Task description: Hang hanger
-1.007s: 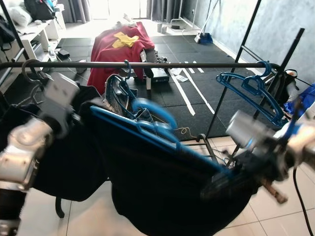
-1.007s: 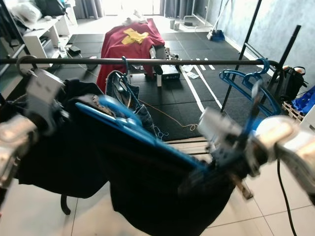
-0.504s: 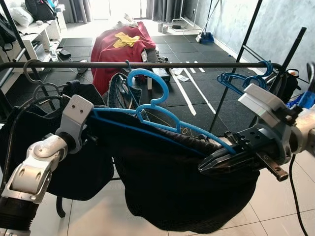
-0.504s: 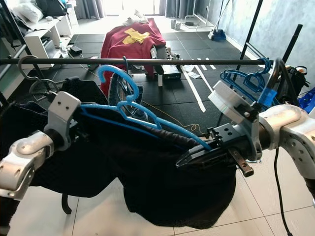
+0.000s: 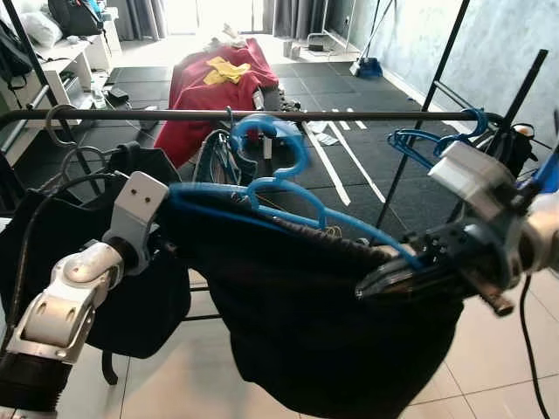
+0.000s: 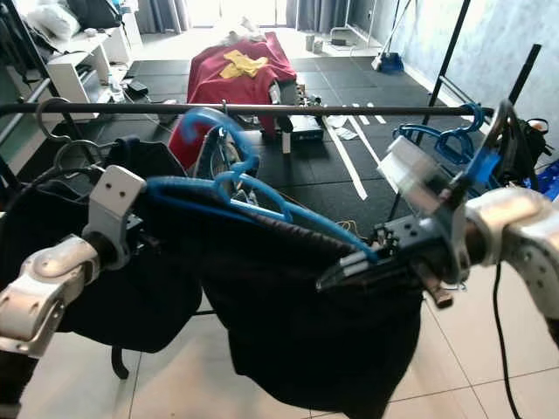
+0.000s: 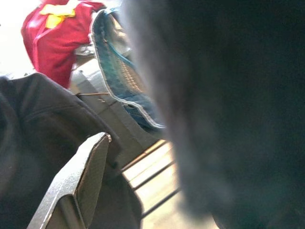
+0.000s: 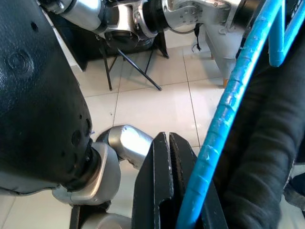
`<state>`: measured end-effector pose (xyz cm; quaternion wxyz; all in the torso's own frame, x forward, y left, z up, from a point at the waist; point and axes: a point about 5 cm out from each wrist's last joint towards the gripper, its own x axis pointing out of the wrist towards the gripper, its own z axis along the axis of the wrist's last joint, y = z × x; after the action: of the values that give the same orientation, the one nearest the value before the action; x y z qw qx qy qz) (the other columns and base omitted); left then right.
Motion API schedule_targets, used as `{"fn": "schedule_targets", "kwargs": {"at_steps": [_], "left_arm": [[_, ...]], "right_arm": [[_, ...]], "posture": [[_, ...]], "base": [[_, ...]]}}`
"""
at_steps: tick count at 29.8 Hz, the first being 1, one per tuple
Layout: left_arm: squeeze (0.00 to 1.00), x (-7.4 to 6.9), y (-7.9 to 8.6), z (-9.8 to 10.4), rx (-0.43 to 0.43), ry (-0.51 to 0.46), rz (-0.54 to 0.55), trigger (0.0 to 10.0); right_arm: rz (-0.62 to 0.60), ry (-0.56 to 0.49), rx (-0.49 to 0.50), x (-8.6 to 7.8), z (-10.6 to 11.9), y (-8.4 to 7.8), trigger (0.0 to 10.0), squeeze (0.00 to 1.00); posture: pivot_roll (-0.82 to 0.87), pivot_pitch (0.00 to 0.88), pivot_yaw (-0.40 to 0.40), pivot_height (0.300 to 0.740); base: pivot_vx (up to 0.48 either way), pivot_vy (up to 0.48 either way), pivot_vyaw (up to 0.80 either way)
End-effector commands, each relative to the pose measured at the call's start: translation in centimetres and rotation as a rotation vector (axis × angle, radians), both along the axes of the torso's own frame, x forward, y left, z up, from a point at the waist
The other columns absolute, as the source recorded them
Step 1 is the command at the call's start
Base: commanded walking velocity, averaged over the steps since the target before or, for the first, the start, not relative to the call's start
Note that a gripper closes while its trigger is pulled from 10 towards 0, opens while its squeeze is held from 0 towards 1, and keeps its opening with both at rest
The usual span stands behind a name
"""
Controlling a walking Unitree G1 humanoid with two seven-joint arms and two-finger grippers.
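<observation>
In the left eye view we are holding the blue hanger (image 5: pixel 288 205) between both arms, just in front of and slightly below the rail (image 5: pixel 349 114), with a black garment (image 5: pixel 332 323) draped over it and hanging toward the tiled floor (image 5: pixel 175 384). The hanger's hook (image 5: pixel 271 140) is standing up level with the rail, blurred, and we cannot tell whether it is touching it. Our left gripper (image 5: pixel 166 229) is buried under the garment at the hanger's left end, so we cannot tell how its fingers stand. To its left, dark clothes (image 5: pixel 52 262) are crowding the rail; to the right there is open rail up to the spare blue hangers (image 5: pixel 437 144) near the far post.

In the right eye view our right gripper (image 6: pixel 349 269) is reaching in at the hanger's right end, its black fingers closed on the blue arm.

In the left wrist view we are seeing blurred black cloth up close, one grey finger (image 7: pixel 76 186), a denim piece (image 7: pixel 119 90) and a red cloth (image 7: pixel 47 38) beyond.

In the right wrist view the two fingers (image 8: pixel 164 191) are close together, with the hanger's blue bar (image 8: pixel 228 109) running between them, near their base.
</observation>
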<state>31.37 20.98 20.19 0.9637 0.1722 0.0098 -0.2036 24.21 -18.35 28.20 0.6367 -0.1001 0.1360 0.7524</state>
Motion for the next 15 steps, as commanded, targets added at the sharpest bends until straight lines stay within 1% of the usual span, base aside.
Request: {"fn": "schedule_targets", "kwargs": {"at_steps": [1, 3, 4, 6, 8, 9, 11, 12, 13, 15], "left_arm": [[1.0, -0.3, 0.6, 0.8, 0.002, -0.011, -0.015, 10.0], [1.0, -0.3, 0.6, 0.8, 0.002, -0.011, -0.015, 10.0], [1.0, -0.5, 1.6, 1.7, 0.018, -0.038, -0.001, 10.0], [1.0, -0.5, 1.6, 1.7, 0.018, -0.038, -0.001, 10.0], [1.0, -1.3, 4.6, 3.9, 0.062, -0.086, 0.04, 10.0], [1.0, -1.3, 4.6, 3.9, 0.062, -0.086, 0.04, 10.0], [1.0, -2.1, 6.5, 5.3, 0.106, -0.106, 0.053, 10.0], [1.0, -2.1, 6.5, 5.3, 0.106, -0.106, 0.053, 10.0], [1.0, -2.5, 7.2, 5.7, 0.123, -0.105, 0.057, 10.0], [1.0, -3.0, 8.1, 6.0, 0.158, -0.092, 0.063, 10.0]], "right_arm": [[0.058, -0.073, -0.008, -0.5, 0.5, 0.6, 0.0, 0.0], [0.058, -0.073, -0.008, -0.5, 0.5, 0.6, 0.0, 0.0], [0.058, -0.062, -0.021, -0.5, 0.2, 0.6, 0.0, 0.0], [0.058, -0.062, -0.021, -0.5, 0.2, 0.6, 0.0, 0.0], [0.067, -0.036, -0.04, -0.7, -0.3, 0.6, 0.0, 0.0], [0.067, -0.036, -0.04, -0.7, -0.3, 0.6, 0.0, 0.0], [0.074, -0.018, -0.052, -0.9, -0.7, 0.7, 0.0, 0.0], [0.074, -0.018, -0.052, -0.9, -0.7, 0.7, 0.0, 0.0], [0.077, -0.012, -0.054, -1.0, -0.8, 0.7, 0.0, 0.0], [0.078, -0.005, -0.058, -1.0, -1.0, 0.7, 0.0, 0.0]], "posture": [[-0.1, 0.049, -0.006, 0.736], [-0.1, 0.049, -0.006, 0.736], [-0.1, 0.051, -0.007, 0.736], [-0.1, 0.051, -0.007, 0.736], [-0.1, 0.053, -0.007, 0.736], [-0.1, 0.053, -0.007, 0.736], [-0.1, 0.053, -0.008, 0.736], [-0.1, 0.053, -0.008, 0.736], [-0.1, 0.052, -0.009, 0.736], [-0.1, 0.051, -0.01, 0.736]], "base": [[0.0, 0.0, 0.0], [0.0, 0.0, 0.0], [0.0, 0.0, 0.0], [0.0, 0.0, 0.0], [0.0, 0.0, 0.0], [0.0, 0.0, 0.0], [0.0, 0.0, 0.0], [0.0, 0.0, 0.0], [0.0, 0.0, 0.0], [0.0, 0.0, 0.0]]}}
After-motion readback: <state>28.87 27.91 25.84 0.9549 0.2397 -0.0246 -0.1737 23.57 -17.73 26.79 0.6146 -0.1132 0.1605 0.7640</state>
